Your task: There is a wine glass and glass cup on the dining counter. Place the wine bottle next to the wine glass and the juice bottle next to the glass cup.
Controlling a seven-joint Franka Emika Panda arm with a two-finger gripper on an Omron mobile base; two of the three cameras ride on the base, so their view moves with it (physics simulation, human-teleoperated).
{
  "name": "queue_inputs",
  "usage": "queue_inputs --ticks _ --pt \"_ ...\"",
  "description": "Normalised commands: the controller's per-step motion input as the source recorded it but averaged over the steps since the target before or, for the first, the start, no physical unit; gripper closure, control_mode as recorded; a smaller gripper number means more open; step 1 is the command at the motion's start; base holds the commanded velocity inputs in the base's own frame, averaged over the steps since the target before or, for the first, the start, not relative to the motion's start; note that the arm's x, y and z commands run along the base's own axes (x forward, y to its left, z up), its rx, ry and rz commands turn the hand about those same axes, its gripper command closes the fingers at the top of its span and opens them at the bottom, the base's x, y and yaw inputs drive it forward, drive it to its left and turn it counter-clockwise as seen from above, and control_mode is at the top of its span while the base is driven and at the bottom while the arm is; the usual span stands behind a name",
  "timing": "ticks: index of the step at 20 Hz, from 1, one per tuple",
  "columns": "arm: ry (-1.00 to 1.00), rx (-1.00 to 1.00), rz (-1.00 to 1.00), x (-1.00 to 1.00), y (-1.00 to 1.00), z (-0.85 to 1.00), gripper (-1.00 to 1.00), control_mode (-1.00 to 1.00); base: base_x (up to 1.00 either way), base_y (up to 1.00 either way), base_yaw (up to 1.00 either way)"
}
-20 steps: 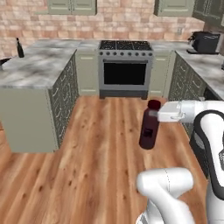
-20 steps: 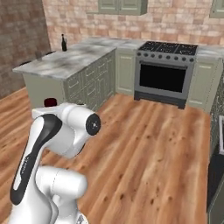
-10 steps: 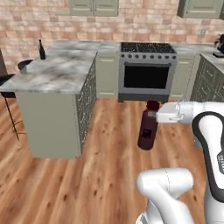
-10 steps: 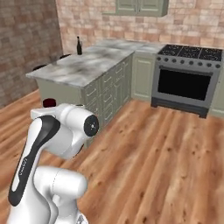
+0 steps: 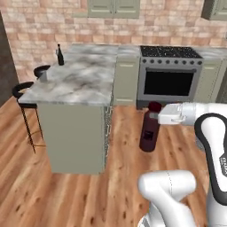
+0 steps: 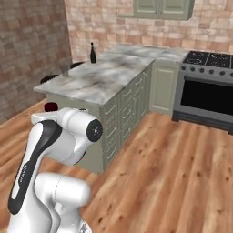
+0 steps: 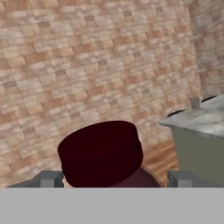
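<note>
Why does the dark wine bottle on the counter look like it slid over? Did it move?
No. The wine bottle stands at the same far corner of the dining counter, near the brick wall; the base drove, so the whole picture shifted.

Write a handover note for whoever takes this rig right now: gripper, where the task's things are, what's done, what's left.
Gripper: shut on the juice bottle, carried upright above the wooden floor, beside the dining counter.
Wine bottle: standing at the counter's far end.
Glass cup: a small clear glass near the counter's stool-side edge looks like it; too small to be sure. Wine glass not made out.
Done: juice bottle picked up; wine bottle on the counter.
Left: set the juice bottle beside the glass cup; check the wine bottle sits next to the wine glass.
</note>
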Motion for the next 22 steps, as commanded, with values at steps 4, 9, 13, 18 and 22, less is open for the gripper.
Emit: queue_inputs --ticks 4,9,13,18,22 --pt "0.00 0.00 0.00 0.00 0.00 0.00 1.00 1.00 0.82 0.61 0.00" --pt "0.00 0.00 0.00 0.00 0.00 0.00 1.00 1.00 0.74 0.66 0.00" --pt "0.00 0.00 0.00 0.00 0.00 0.00 1.00 1.00 0.66 0.69 -0.02" --pt "0.00 0.00 0.00 0.00 0.00 0.00 1.00 1.00 0.66 0.69 -0.03" --pt "0.00 0.00 0.00 0.00 0.00 0.00 1.00 1.00 0.67 0.66 -0.03"
